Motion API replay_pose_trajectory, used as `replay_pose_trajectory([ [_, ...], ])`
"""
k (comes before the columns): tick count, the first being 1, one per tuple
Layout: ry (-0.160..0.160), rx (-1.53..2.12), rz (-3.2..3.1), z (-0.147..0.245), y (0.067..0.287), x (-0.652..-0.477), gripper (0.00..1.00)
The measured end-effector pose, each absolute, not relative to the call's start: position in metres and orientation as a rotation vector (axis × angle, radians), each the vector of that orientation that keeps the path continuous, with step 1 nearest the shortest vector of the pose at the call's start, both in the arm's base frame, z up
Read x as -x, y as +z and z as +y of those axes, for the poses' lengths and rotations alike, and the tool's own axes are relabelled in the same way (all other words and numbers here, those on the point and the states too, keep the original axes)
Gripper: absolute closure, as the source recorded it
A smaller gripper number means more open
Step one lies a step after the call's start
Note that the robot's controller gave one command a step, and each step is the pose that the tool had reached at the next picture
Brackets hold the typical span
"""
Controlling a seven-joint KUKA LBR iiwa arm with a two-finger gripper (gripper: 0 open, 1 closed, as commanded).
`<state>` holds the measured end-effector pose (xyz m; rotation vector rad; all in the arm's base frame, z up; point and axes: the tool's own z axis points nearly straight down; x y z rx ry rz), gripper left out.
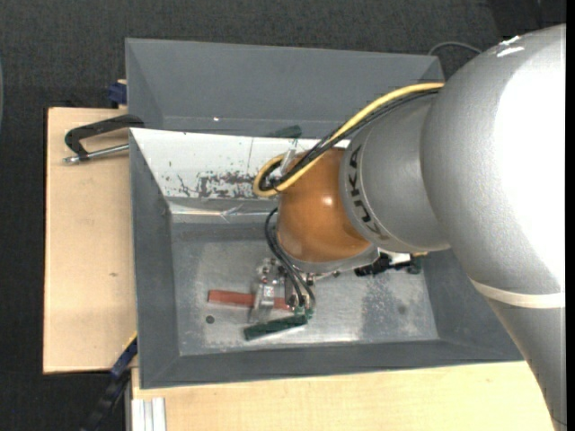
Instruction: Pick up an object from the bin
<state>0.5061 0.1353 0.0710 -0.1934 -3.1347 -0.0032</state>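
Because the orange wrist cover [314, 214] hung right above it, you could not tell how far the gripper [268, 298] stood open, nor whether it had hold of anything. It sat low on the grey bin's [154, 277] floor, across one end of a flat red strip [226, 298]. A dark green stick [273, 328] lay just beside, nearer the front wall. Judged: positioned to take the strip.

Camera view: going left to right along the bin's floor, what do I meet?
Bin's left wall → flat red strip → gripper, over the strip's right part → dark thing with a white patch → bin's right wall. The dark green piece overlaps the gripper's span, so it is left out.
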Motion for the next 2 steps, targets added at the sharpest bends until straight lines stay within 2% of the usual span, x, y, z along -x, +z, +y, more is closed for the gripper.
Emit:
replay_pose_trajectory([
  [1,-0.003,0.194,-3.135,0.135,0.071,-0.506,1.00],
  [2,-0.003,0.253,-3.135,0.117,0.167,-0.550,1.00],
])
